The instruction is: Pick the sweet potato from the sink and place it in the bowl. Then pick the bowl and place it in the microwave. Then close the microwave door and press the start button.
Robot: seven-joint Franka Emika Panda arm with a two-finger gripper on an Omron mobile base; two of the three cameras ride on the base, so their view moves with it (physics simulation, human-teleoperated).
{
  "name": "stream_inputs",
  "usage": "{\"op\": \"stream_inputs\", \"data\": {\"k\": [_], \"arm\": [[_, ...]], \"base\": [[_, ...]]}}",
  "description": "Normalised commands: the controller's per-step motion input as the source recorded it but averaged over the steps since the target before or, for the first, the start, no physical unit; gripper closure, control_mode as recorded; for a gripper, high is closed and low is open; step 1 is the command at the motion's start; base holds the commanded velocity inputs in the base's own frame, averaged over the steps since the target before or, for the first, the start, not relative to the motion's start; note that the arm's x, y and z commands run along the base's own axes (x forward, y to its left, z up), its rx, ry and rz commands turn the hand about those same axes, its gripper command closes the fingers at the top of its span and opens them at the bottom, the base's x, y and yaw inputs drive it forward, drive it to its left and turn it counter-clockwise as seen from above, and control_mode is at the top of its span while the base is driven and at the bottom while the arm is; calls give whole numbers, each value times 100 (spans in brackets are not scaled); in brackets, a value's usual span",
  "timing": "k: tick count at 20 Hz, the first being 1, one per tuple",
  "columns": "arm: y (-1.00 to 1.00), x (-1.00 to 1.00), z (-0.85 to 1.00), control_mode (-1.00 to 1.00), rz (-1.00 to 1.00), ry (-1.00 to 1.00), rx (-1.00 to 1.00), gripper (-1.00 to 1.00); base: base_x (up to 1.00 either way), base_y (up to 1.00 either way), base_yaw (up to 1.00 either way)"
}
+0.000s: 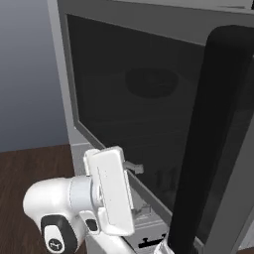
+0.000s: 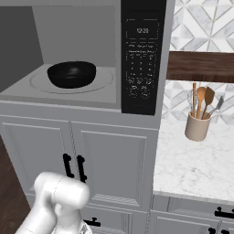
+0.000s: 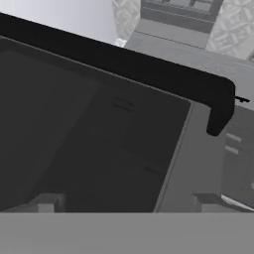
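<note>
1. With the bowl [image 2: 71, 74] already sitting inside the microwave [image 2: 77, 55], shutting the microwave door [image 1: 149, 114] comes next.
2. Gripper [image 1: 136, 188] spread wide, holding nothing, close to the glass.
3. Next: push door closed.

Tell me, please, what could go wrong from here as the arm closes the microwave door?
1. The open end effector is pressed close to the microwave door; a finger could snag the black bar handle or skid across the glass.
2. A hard swing might jolt the bowl inside the microwave.
</note>
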Motion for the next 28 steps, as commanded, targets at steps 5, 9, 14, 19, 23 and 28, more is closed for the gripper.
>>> {"op": "stream_inputs", "data": {"k": [5, 9, 14, 19, 23, 28], "arm": [[-63, -15, 0, -100, 32, 0, 3, -100], [-61, -3, 3, -100, 38, 0, 6, -100], [-59, 0, 20, -100, 37, 0, 9, -100], [-56, 4, 20, -100, 36, 0, 10, -100], [-45, 35, 6, -100, 35, 4, 7, -100], [-30, 91, 0, -100, 29, 10, 5, -100]], "base": [[0, 0, 0], [0, 0, 0], [0, 0, 0], [0, 0, 0], [0, 0, 0], [0, 0, 0]]}}
